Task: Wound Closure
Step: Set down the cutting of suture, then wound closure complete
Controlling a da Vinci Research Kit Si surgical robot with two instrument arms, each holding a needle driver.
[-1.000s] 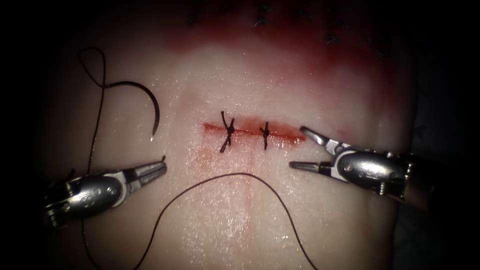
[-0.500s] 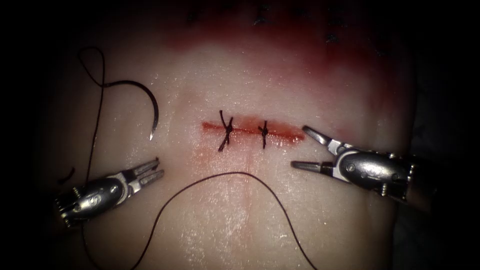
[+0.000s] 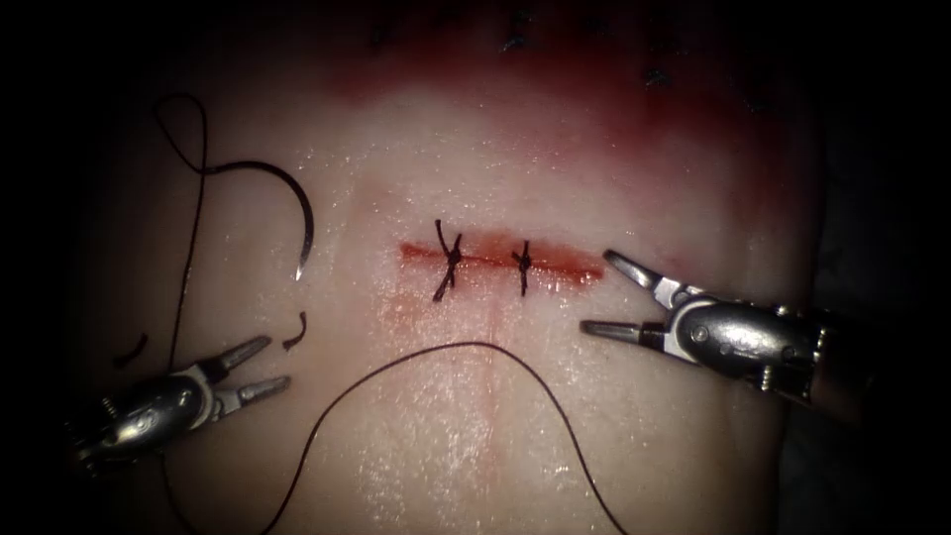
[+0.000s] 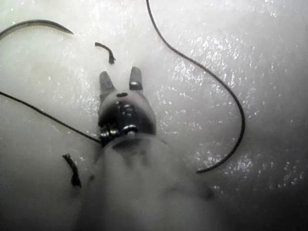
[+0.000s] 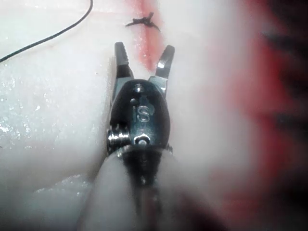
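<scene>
A piece of pork-belly tissue (image 3: 475, 436) lies under the endoscope with a short horizontal cut (image 3: 500, 260) as the landmark. Two knotted stitches (image 3: 451, 260) cross the cut, one near its left end and one near its middle; red fluid (image 3: 555, 89) stains the tissue beyond the cut.

The left tool (image 3: 256, 369) sits well to the lower left of the cut. Its jaws are spread apart and hold nothing. A second ago they were closed on a short cut end of thread (image 3: 294, 332); that scrap now lies loose on the tissue just beyond the jaw tips, and the tool has drawn back away from the cut. A second scrap (image 3: 130, 349) lies further left.

The right tool (image 3: 619, 297) rests at the right end of the cut, jaws wide and empty, one tip almost at the cut's end.

The curved needle (image 3: 292, 208) lies free on the tissue, well to the upper left of the cut, not in the tissue and held by neither tool. Its thread (image 3: 475, 347) trails down past the left tool and arcs below the cut.

Judged from this, trimming of the second stitch appears finished, and the right part of the cut looks unstitched. A further stitch would call for regrasping the needle.
</scene>
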